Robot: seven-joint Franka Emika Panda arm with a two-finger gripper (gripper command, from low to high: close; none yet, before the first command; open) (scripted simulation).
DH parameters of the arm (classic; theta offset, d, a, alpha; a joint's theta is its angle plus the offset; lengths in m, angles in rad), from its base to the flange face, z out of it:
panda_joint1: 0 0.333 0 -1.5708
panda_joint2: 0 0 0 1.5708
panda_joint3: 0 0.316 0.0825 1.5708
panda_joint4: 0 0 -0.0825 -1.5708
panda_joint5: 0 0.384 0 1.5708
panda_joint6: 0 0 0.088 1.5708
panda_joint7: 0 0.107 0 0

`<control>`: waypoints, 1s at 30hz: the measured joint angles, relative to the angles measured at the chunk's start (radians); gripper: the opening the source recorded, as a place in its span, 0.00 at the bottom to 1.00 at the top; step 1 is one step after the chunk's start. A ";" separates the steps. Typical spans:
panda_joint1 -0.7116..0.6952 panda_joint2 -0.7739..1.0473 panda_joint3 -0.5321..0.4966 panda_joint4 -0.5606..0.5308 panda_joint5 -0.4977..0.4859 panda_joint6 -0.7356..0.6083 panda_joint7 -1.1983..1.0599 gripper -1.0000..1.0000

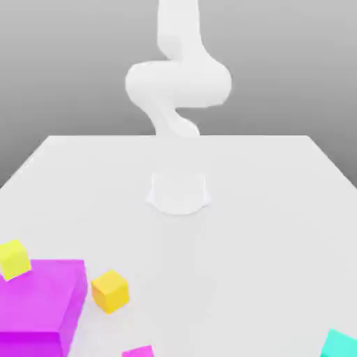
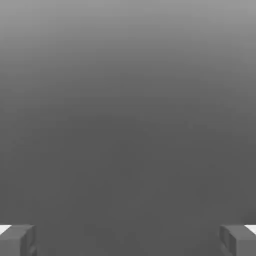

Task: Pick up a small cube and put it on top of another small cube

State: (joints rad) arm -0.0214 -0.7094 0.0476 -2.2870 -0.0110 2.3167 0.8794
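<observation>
Teal cube (image 1: 339,345), plain-faced, at the near right of the white surface (image 1: 244,209), partly cut off by the edge of the exterior view. One corner points to the far side; the cube sits turned out of line with the surface's far edge. Too little of it in sight to tell a long axis.

Pincer (image 2: 128,241): wide, its two grey fingers well apart at either side of the hand view, with grey backdrop between them.

White arm (image 1: 178,84) stands at the far middle, its rounded links bent above the white base (image 1: 179,195).

Near left: large magenta block (image 1: 35,300), flat-topped, partly out of view. Yellow cube (image 1: 14,260) overlaps its far part, tilted in outline; whether the two touch cannot be told. Orange-yellow cube (image 1: 110,291) just to the right of the block, on the surface, a corner turned to the near side. Small magenta piece (image 1: 139,352) at the near edge, between the orange-yellow cube and the teal one but closer to the former, mostly cut off
</observation>
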 joint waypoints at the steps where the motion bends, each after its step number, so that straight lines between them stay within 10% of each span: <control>1: -0.011 0.039 0.022 0.006 -0.005 0.007 0.034 0.50; 16: -0.081 0.584 0.286 0.085 -0.179 0.102 0.587 0.50; 30: 0.079 1.079 0.302 0.156 -0.288 0.199 1.065 0.50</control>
State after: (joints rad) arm 0.0580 0.3698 0.3491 -2.1312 -0.2988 2.5153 1.9442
